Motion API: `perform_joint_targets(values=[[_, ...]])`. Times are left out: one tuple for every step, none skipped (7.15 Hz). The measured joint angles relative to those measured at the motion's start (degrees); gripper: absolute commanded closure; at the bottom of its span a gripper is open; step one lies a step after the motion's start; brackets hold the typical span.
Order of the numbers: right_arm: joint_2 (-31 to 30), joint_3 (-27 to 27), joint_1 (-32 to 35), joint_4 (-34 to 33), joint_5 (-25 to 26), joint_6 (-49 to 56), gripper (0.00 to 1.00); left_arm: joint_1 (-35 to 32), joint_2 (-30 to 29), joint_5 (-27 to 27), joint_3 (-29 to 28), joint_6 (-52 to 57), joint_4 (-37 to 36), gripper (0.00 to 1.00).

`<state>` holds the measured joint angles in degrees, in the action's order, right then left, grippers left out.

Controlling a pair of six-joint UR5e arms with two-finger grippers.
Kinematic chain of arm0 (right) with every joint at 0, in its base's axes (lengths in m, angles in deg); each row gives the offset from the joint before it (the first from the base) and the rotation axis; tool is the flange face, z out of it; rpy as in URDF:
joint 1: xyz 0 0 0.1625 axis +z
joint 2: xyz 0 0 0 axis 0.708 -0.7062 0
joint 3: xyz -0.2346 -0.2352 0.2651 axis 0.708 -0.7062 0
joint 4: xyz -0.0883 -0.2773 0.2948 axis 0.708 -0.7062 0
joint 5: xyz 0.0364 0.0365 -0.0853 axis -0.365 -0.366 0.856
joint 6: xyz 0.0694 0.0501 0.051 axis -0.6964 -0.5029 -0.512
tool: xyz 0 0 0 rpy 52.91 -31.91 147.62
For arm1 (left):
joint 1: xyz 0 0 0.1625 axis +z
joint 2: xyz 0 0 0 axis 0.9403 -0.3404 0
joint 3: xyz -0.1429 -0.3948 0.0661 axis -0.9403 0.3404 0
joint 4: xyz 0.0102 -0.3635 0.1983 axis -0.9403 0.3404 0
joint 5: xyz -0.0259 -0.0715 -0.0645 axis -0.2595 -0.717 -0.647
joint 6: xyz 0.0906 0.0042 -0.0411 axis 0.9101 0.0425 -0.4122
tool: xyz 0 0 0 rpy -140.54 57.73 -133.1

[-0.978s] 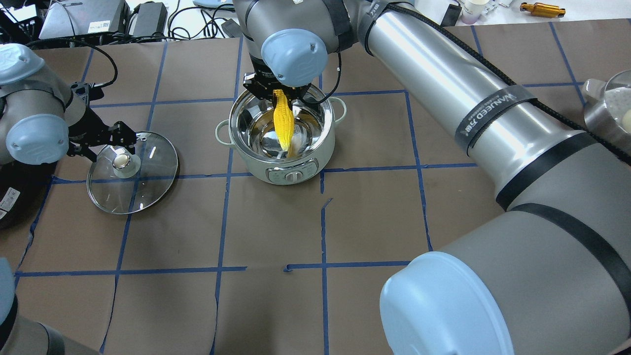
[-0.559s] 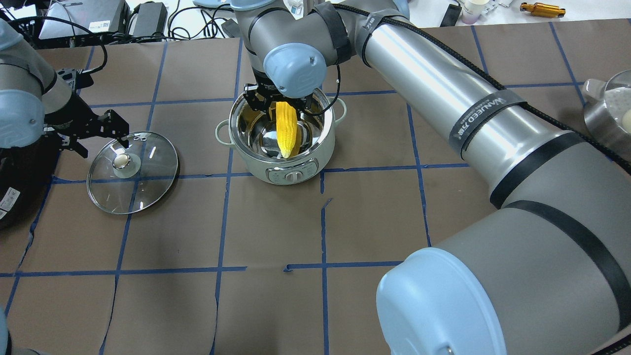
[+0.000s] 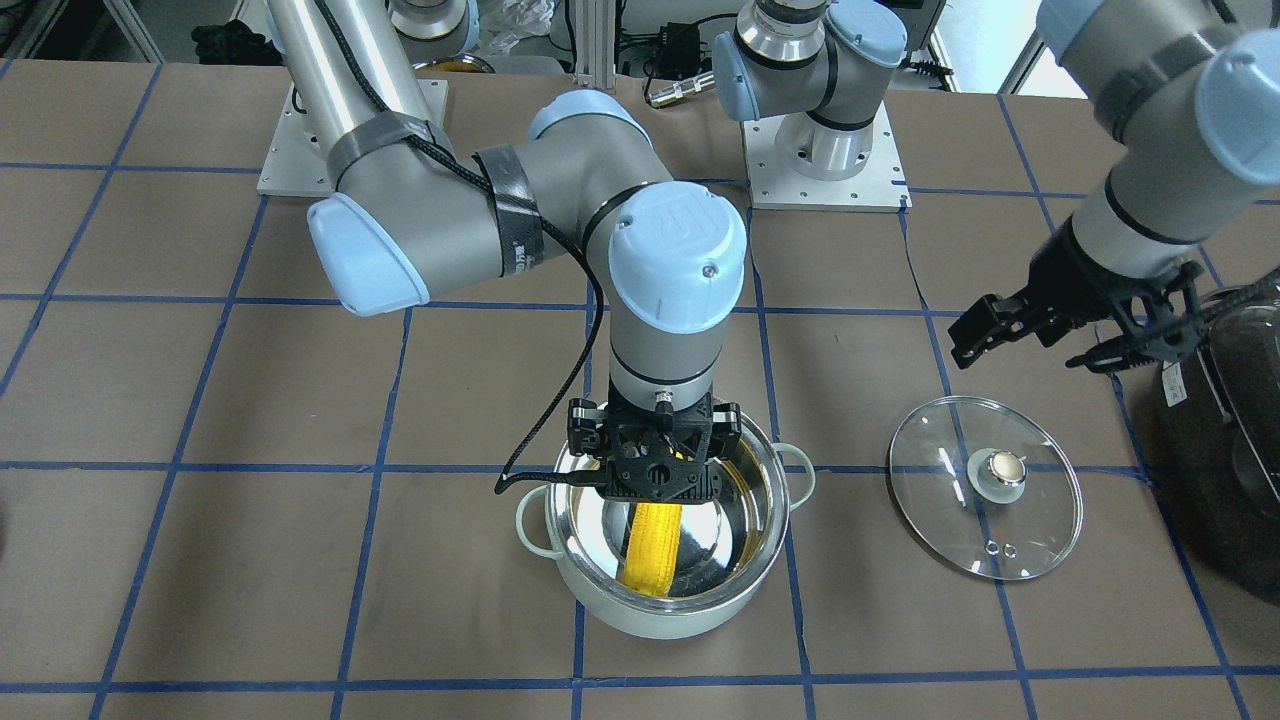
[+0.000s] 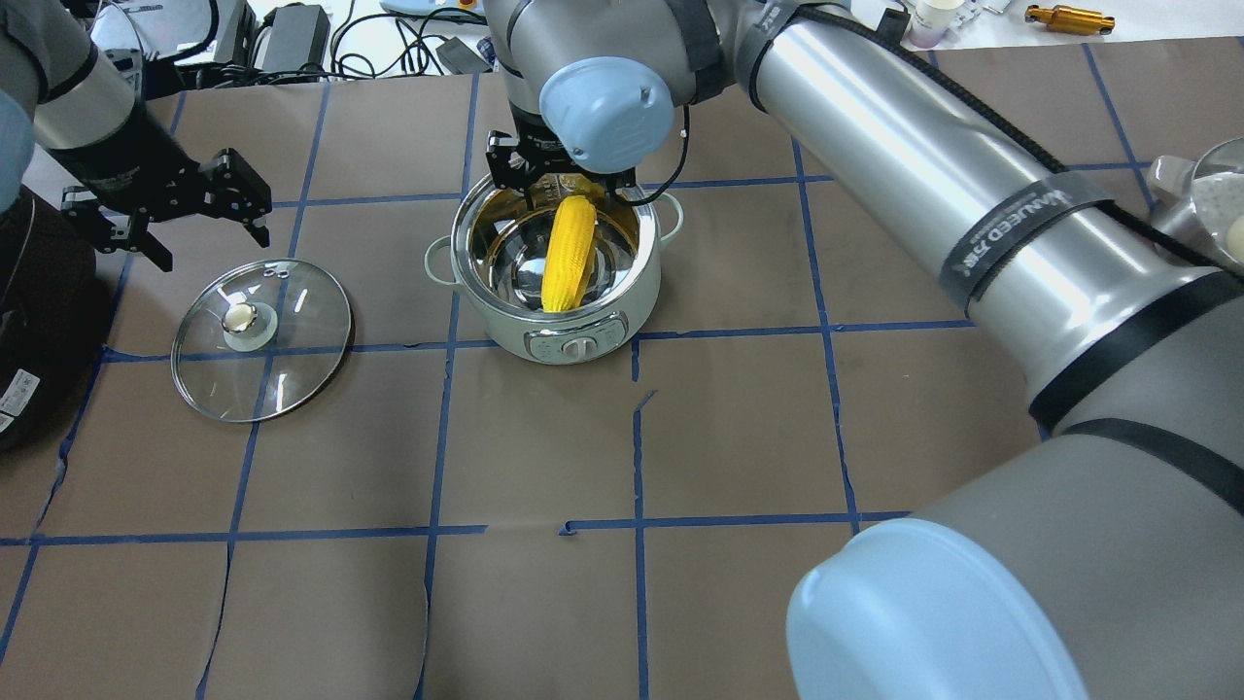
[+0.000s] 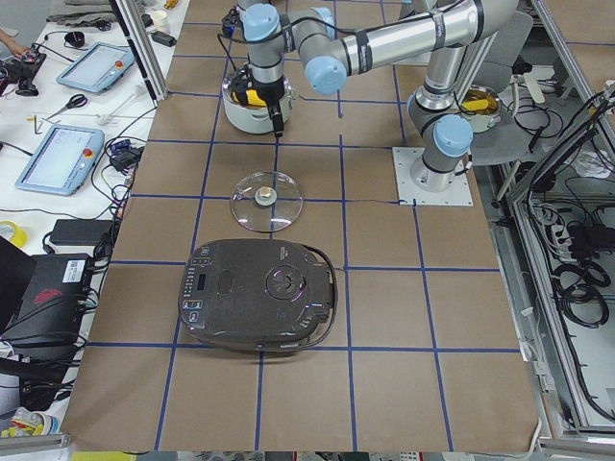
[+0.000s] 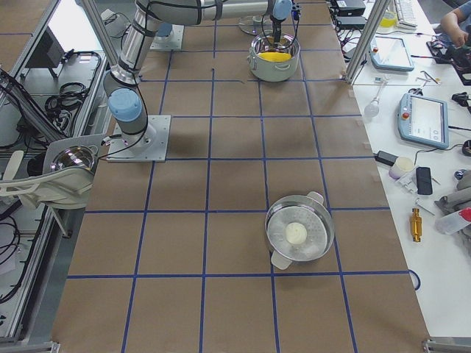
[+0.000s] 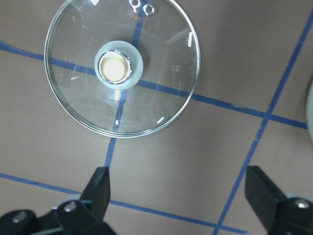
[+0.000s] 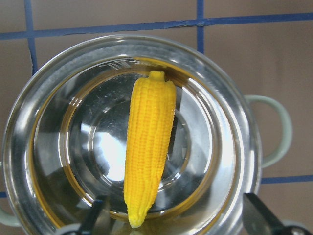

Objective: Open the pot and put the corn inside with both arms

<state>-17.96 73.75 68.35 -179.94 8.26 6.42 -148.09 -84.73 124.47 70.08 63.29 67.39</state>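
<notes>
The mint-green pot (image 4: 505,335) stands open at mid-table, also in the front view (image 3: 640,610). The yellow corn (image 4: 569,253) lies loose inside it, leaning on the steel wall, clear in the right wrist view (image 8: 149,147). My right gripper (image 3: 655,490) hovers over the pot's far rim, open and empty, its fingertips (image 8: 257,210) apart from the corn. The glass lid (image 4: 292,360) with beige knob lies flat on the table left of the pot. My left gripper (image 4: 209,243) is open and empty, raised above and beyond the lid (image 7: 161,83).
A large black appliance (image 5: 259,298) sits at the table's left end, close to the left arm (image 3: 1235,440). A steel steamer pot (image 6: 298,232) holding a white ball sits far right. Cables and tools lie beyond the table's far edge.
The corn, hanging from the right gripper a second ago, now lies loose in the pot. The left gripper has risen and drawn back from the lid's knob.
</notes>
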Motion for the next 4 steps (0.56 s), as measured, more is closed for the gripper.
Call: perform_joint_targets(values=[[-3.6,2.6,-3.1,1.3,-0.1,0.5,0.0,-4.4,2.3,0.0,-1.7,-3.8,3.6,0.01],[-7.9,6.7,-7.1,1.9,-1.0,1.8,0.0,-8.3,4.3,-0.2,-2.4,-6.7,5.4,0.01],[-13.2,12.2,-12.0,2.1,-2.6,5.9,0.0,-12.0,6.1,-0.4,-2.7,-8.8,6.1,0.01],[-18.6,18.0,-17.0,2.2,-3.3,12.2,0.0,-14.7,7.3,-0.5,-2.9,-9.4,6.1,0.01]])
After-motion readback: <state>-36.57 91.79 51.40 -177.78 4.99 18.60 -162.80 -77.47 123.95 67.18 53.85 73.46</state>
